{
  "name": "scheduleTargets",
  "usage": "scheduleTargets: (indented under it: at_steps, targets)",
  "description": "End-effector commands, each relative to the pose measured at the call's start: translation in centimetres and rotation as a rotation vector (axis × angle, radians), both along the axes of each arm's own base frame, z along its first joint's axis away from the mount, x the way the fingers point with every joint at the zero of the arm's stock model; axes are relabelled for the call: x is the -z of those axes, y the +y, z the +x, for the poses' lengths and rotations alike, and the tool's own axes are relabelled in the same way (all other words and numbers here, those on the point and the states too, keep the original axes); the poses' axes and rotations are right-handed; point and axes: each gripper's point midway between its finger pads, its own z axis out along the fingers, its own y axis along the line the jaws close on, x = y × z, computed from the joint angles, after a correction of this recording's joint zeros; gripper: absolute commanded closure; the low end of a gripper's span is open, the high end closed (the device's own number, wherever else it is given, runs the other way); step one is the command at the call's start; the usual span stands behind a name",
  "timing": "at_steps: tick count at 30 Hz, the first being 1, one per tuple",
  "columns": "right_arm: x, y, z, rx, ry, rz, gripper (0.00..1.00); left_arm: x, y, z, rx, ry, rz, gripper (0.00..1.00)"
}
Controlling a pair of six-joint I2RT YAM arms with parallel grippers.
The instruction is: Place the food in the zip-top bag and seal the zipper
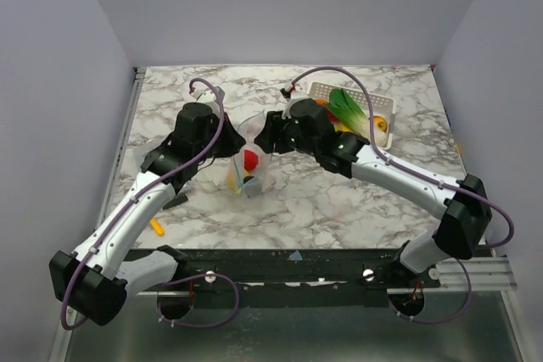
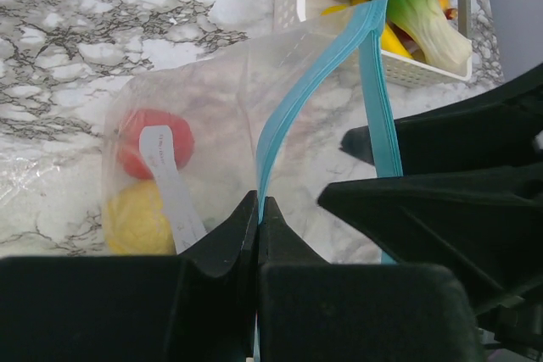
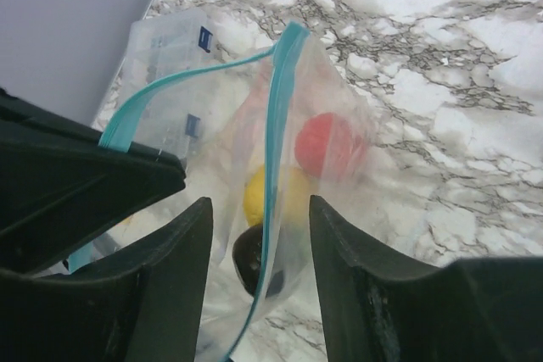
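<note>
The clear zip-top bag (image 1: 252, 167) hangs upright between the two grippers in mid-table. It holds a red fruit (image 2: 153, 143), a yellow fruit (image 2: 136, 218) and a dark purple piece (image 3: 252, 258). My left gripper (image 2: 257, 209) is shut on the light blue zipper (image 2: 297, 99) midway along one side of the mouth. My right gripper (image 3: 259, 209) is open, with one finger on each side of the other zipper strip (image 3: 276, 150) and not touching it. The bag's mouth gapes open between the two strips. More food lies in the white basket (image 1: 386, 108): a green leafy vegetable (image 1: 349, 106) and orange and yellow pieces.
The basket stands at the back right, close behind my right arm. A small orange-yellow piece (image 1: 157, 226) lies on the marble by my left arm. A clear package with blue labels (image 3: 174, 44) lies by the left wall. Walls close in the table on three sides.
</note>
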Motion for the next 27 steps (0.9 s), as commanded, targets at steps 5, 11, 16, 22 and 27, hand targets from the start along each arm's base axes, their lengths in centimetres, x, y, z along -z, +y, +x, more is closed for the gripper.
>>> scheduleTargets:
  at_steps: [5, 11, 16, 22, 27]
  targets:
    - [-2.5, 2.2, 0.9, -0.057, -0.037, -0.004, 0.81, -5.3, 0.4, -0.5, 0.009, -0.102, -0.018, 1.0]
    - [-5.9, 3.3, -0.7, -0.146, -0.067, 0.114, 0.9, -3.8, 1.1, -0.4, -0.032, -0.094, -0.002, 1.0]
    - [-1.0, 3.4, -0.1, -0.11, -0.008, 0.077, 0.9, 2.3, 1.7, 1.0, -0.088, 0.077, 0.088, 1.0]
    - [-3.0, 3.7, 1.4, -0.1, -0.067, 0.02, 0.91, 0.0, 1.3, 0.8, -0.045, 0.077, 0.031, 1.0]
    - [-8.2, 4.4, 1.5, -0.112, -0.131, 0.102, 0.9, -5.7, 1.6, -0.5, -0.036, -0.059, -0.051, 1.0]
